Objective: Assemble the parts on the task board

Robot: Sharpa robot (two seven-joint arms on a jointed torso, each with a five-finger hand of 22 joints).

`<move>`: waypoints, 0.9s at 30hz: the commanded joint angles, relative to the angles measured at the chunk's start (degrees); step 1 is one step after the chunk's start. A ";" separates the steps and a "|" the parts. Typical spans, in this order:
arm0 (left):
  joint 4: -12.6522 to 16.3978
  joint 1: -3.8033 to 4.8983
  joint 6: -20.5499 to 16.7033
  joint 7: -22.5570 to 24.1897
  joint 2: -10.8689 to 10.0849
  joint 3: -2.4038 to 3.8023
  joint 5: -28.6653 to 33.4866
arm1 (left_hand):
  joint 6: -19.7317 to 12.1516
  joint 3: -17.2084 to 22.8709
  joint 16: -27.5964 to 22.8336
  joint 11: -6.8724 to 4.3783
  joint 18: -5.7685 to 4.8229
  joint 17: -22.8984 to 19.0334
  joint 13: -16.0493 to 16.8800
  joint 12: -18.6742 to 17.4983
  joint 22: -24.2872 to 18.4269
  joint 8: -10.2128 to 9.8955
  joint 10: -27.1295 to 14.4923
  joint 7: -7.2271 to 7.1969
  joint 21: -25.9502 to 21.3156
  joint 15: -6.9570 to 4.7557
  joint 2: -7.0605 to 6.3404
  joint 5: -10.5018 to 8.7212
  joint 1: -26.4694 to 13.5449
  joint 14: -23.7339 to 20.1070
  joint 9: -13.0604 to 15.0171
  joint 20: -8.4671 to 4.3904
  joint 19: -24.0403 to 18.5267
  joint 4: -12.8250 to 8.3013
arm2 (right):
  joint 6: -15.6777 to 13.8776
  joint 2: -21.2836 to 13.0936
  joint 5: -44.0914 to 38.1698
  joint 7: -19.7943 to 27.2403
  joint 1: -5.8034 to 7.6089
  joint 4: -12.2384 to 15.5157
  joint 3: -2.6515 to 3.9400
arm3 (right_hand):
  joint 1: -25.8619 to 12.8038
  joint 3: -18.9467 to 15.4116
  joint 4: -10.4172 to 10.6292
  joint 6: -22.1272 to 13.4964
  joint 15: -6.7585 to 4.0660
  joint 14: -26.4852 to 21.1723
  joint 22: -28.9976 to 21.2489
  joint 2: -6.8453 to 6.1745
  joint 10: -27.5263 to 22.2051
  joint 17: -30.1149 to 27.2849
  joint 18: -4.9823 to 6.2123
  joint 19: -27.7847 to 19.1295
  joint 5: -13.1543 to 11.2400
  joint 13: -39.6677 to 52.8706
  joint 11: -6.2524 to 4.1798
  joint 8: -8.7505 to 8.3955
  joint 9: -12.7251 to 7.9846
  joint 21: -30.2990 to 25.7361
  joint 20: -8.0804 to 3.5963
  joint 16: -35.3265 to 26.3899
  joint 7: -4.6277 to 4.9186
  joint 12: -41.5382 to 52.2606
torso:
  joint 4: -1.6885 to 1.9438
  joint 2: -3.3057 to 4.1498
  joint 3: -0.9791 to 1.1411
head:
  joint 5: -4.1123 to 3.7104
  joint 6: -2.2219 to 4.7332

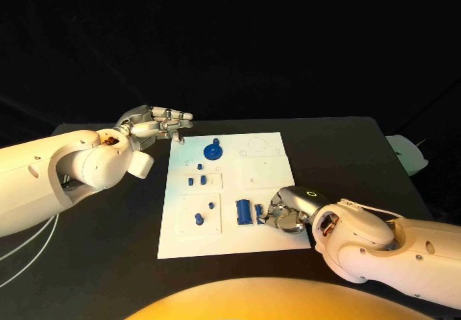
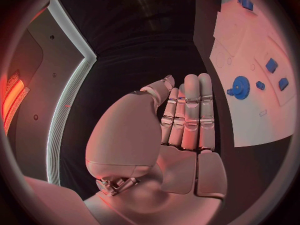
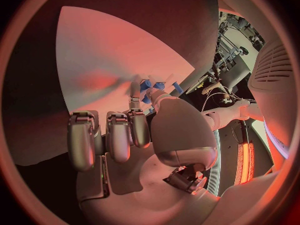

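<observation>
- Right robot hand (image 1: 286,215), nearest, is curled over the board's (image 1: 235,245) right edge beside two blue bars (image 1: 243,211); whether it grips a part, I cannot tell.
- Left robot hand (image 1: 154,123) hovers released off the far corner.
- Gear (image 1: 213,151) seems seated; small parts (image 1: 196,181) remain, so much is left.

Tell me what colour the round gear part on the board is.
Blue. The gear shows best in the left wrist view.
</observation>
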 commanded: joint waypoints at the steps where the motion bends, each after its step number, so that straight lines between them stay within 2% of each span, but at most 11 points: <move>1: 0.04 0.02 0.89 0.46 0.03 0.03 0.09 | -0.30 0.03 -0.31 0.02 0.31 -0.07 0.10 0.29 -0.09 0.22 -0.36 0.17 -0.21 0.30 0.16 0.04 0.29 -0.29 0.08 -0.04 0.25 -0.09 | 0.93 0.16 -0.40 0.18 -0.09 -0.26 -0.02 | 0.67 0.03 -0.23 -0.13 -0.42 5.16 14.03 0.03 2.11 11.60 -0.90 4.61 0.18 9.07 -0.39 0.24 0.08 0.26 -0.32 0.23 0.12 0.29 | 0.00 0.03 0.00 | -0.08 -0.01; 10: 0.03 0.02 0.87 0.46 0.08 0.03 0.09 | -0.30 0.03 -0.31 0.02 0.31 -0.07 0.10 0.29 -0.09 0.22 -0.36 0.17 -0.21 0.30 0.16 0.04 0.29 -0.29 0.08 -0.04 0.25 -0.09 | 1.06 0.91 -0.76 0.09 -0.09 -1.25 -0.01 | 1.05 -0.05 -0.42 -0.14 -0.43 5.18 14.06 0.19 2.17 11.70 -0.92 4.64 0.15 9.17 -0.41 0.26 0.10 0.36 -0.33 0.28 0.06 0.41 | 0.07 0.06 0.00 | -0.22 -0.20; 27: -0.01 0.02 0.95 0.31 0.05 0.03 0.09 | -0.31 0.01 -0.30 0.03 0.30 -0.07 0.11 0.41 -0.12 0.26 -0.41 0.18 -0.24 0.31 0.25 0.04 0.22 -0.29 0.08 -0.04 0.28 -0.04 | -1.97 1.65 -1.60 0.13 -0.07 -2.25 0.02 | 1.60 -0.15 -0.70 -0.09 -0.47 5.22 14.15 0.45 2.32 11.89 -0.99 4.75 0.06 9.37 -0.46 0.33 0.13 0.67 -0.36 0.38 0.02 0.68 | 0.07 0.03 -0.01 | -0.12 -0.10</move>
